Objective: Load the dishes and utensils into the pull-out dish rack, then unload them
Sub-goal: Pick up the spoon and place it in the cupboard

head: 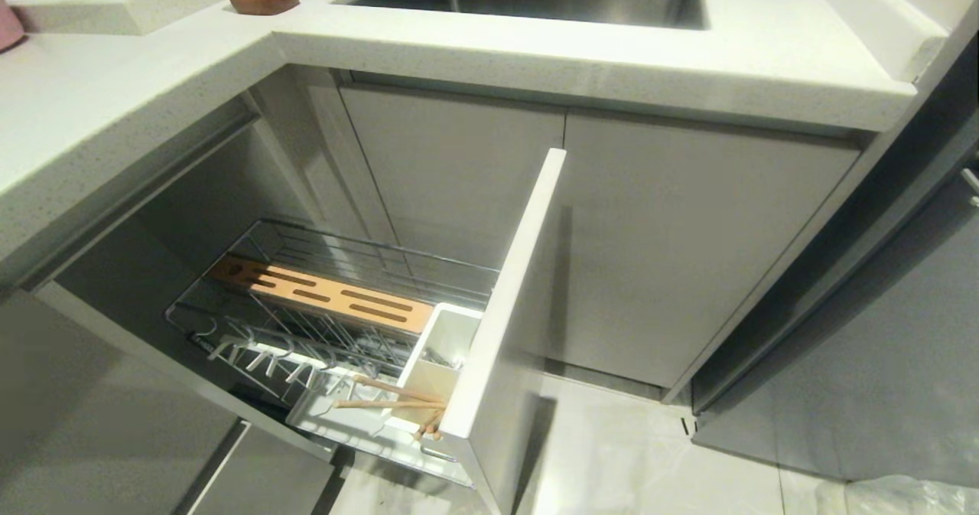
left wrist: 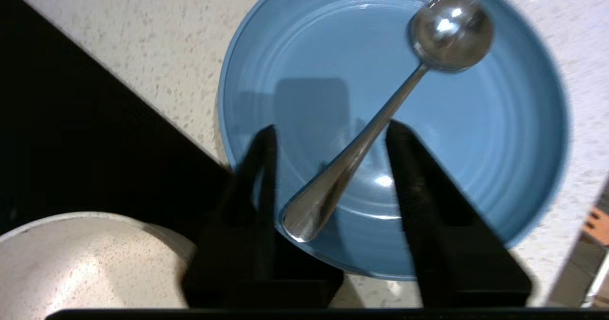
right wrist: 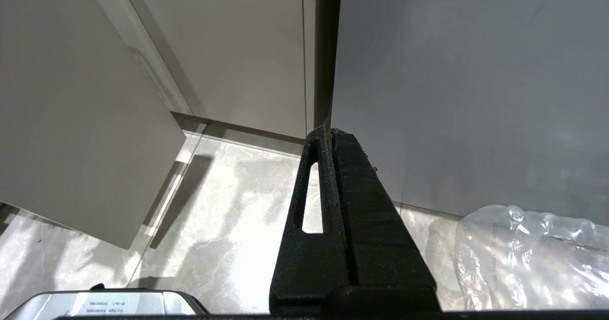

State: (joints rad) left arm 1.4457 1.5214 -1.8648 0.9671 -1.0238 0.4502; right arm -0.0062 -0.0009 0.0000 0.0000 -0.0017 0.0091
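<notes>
Now left gripper (left wrist: 330,134) jaws apart, spoon (left wrist: 380,120) handle between them, on blue plate (left wrist: 295,49); right gripper (right wrist: 328,137) closed

You see a blue plate (left wrist: 499,134) with faint concentric rings, holding a shiny silver spoon (left wrist: 380,115), on a cream countertop (left wrist: 157,49) speckled brown. The bowl (left wrist: 81,263) is cream with dark flecks. The 2 chopsticks (head: 394,396) are light wood, the slotted strip (head: 321,293) orange-brown, the utensil box (head: 443,354) white, the front panel (head: 505,301) pale grey.

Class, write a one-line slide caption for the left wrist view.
Open left hand above a metal spoon lying in the blue plate.
</notes>
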